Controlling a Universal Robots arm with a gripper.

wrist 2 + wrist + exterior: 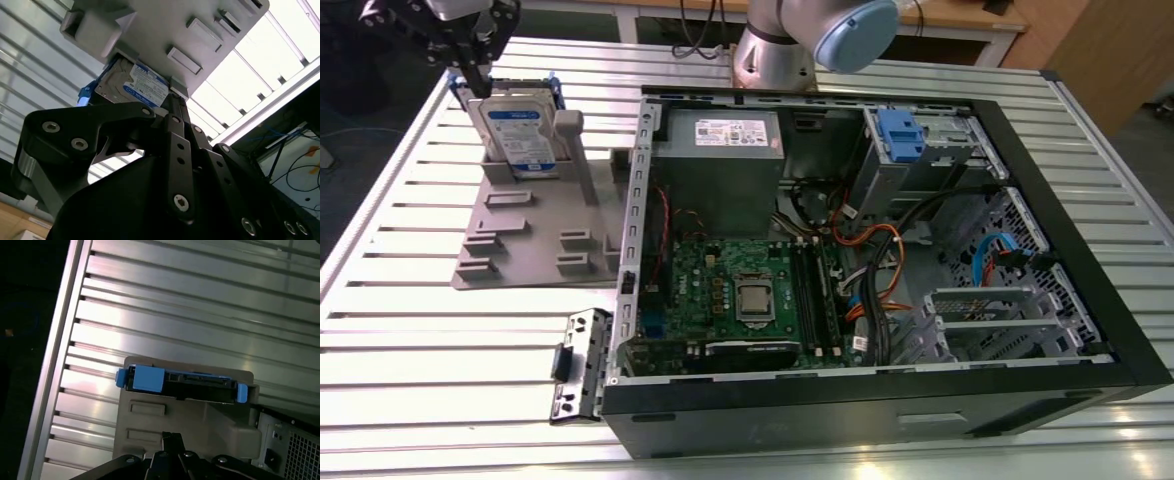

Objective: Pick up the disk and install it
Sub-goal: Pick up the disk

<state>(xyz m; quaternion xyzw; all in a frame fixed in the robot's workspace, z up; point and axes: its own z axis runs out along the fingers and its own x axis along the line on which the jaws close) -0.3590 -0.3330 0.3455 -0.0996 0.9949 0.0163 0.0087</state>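
Strong overhead light burns white glare into the slatted metal surface (400, 330) in the exterior view and both wrist views, while the open computer case (881, 420) lies shadowed inside, its far side dimmest.

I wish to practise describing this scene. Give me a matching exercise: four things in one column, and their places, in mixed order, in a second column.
Things:
1. silver hard disk in a blue plastic carrier
2. green motherboard
3. grey plastic stand
4. black gripper

Places:
A. flat inside the open black computer case
B. on the slatted metal table, at the exterior view's left of the case
C. upright in the stand
D. close above the disk

Pairs: 1-C, 2-A, 3-B, 4-D.
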